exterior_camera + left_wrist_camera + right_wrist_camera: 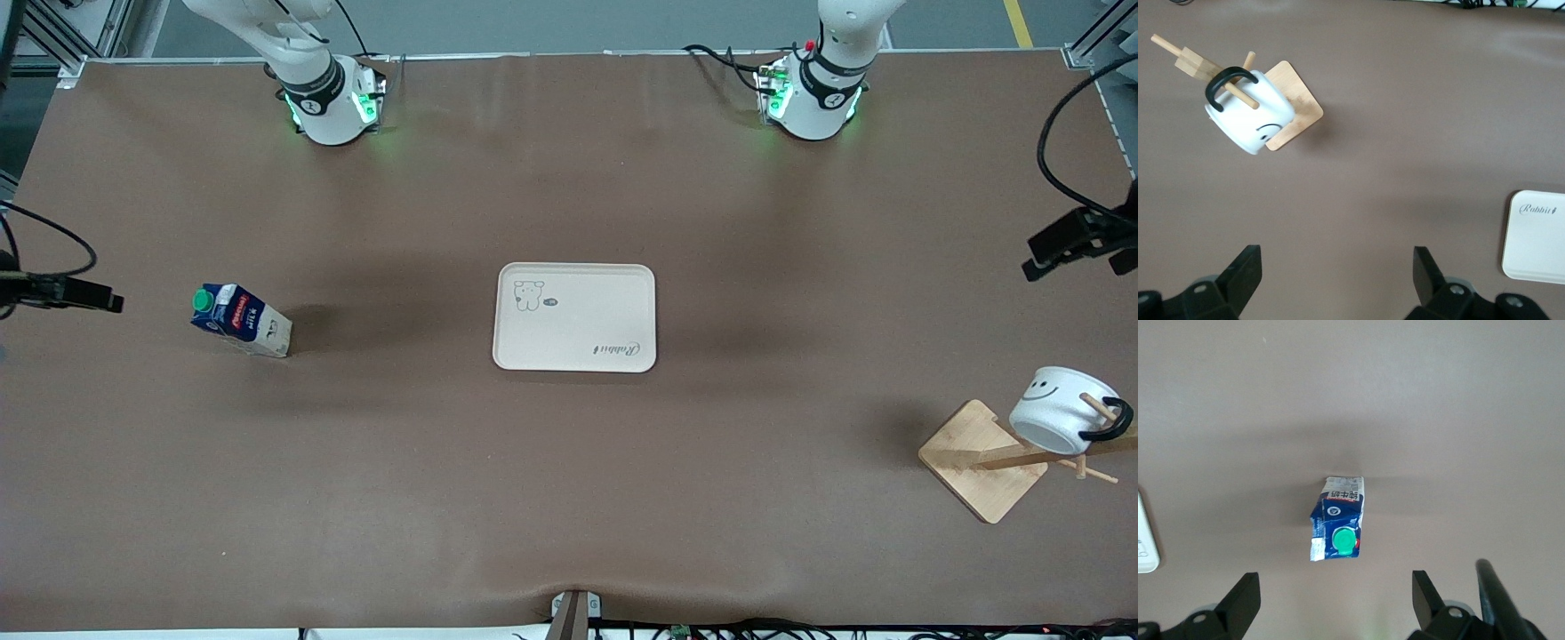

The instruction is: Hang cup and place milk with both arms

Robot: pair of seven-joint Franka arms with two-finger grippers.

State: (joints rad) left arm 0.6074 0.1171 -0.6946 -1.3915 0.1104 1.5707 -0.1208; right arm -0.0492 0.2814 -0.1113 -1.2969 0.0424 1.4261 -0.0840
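Observation:
The cup (1058, 409) hangs by its black handle on a peg of a wooden rack (982, 458) at the left arm's end of the table; it also shows in the left wrist view (1248, 120). The milk (240, 320) stands on the table at the right arm's end and shows in the right wrist view (1338, 520), green cap up. My left gripper (1336, 267) is open and empty, high over bare table between rack and tray. My right gripper (1336, 590) is open and empty, high over the table beside the milk. Both grippers show in the front view.
A cream tray (574, 347) with a small bear drawing lies at the table's middle; its corner shows in the left wrist view (1538, 260). Black grippers reach in at both table ends (1080, 240) (62, 292). The rack's base (1301, 110) is a flat wooden square.

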